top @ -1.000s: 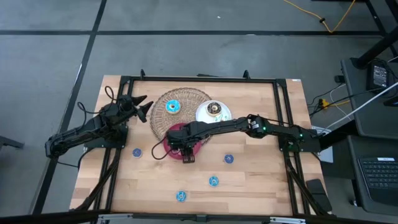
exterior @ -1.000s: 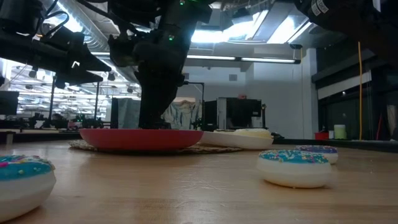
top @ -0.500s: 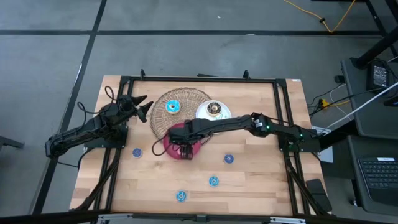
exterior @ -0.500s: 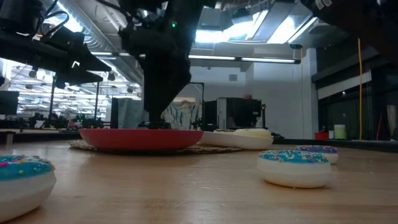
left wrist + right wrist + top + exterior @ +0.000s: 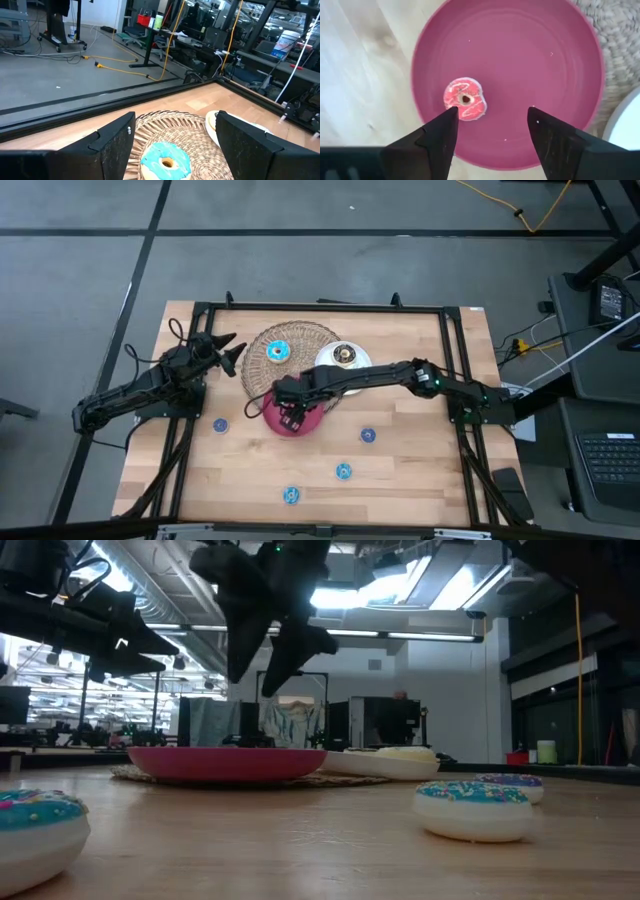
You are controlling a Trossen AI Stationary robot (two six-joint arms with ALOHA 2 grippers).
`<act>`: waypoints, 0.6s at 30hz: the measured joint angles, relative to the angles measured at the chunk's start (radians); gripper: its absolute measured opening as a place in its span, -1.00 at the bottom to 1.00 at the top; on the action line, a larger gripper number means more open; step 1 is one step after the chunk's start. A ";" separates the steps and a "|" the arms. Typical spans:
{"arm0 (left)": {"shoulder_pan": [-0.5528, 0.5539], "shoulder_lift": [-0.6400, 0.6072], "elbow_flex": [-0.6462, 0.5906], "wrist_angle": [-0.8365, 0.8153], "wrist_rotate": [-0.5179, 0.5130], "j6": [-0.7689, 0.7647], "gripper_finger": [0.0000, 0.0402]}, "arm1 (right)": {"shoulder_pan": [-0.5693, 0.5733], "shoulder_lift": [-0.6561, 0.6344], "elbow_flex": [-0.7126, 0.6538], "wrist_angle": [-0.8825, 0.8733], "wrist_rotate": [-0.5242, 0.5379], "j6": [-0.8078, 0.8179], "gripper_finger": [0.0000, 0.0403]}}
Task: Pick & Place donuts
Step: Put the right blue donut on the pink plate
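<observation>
A small red donut (image 5: 465, 99) lies flat on the red plate (image 5: 545, 60), left of its middle in the right wrist view. My right gripper (image 5: 492, 112) hovers open above that plate (image 5: 310, 423), fingers pointing down, and shows lifted over it in the low view (image 5: 252, 685). A cyan donut (image 5: 278, 351) rests on the wicker mat (image 5: 305, 337). A chocolate donut (image 5: 345, 355) sits on the white plate (image 5: 328, 366). Several tiny blue donuts lie on the bare wood (image 5: 220, 424) (image 5: 367, 435) (image 5: 343, 471). My left gripper (image 5: 228, 352) waits open beside the mat, facing the cyan donut (image 5: 165, 160).
The red plate overlaps the near edge of the wicker mat (image 5: 185, 132), and the white plate (image 5: 212, 127) touches the mat's right side. Another blue donut (image 5: 291, 496) lies close to the table's near edge. A dark frame (image 5: 320, 308) rings the tabletop.
My right gripper has risen from down inside the red plate to well above it, and has drifted a little toward the table's far edge. The red plate has stayed in place.
</observation>
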 joint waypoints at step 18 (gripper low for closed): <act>0.000 0.000 0.000 0.001 0.000 0.000 0.33 | 0.027 -0.109 -0.139 0.204 0.001 0.263 0.18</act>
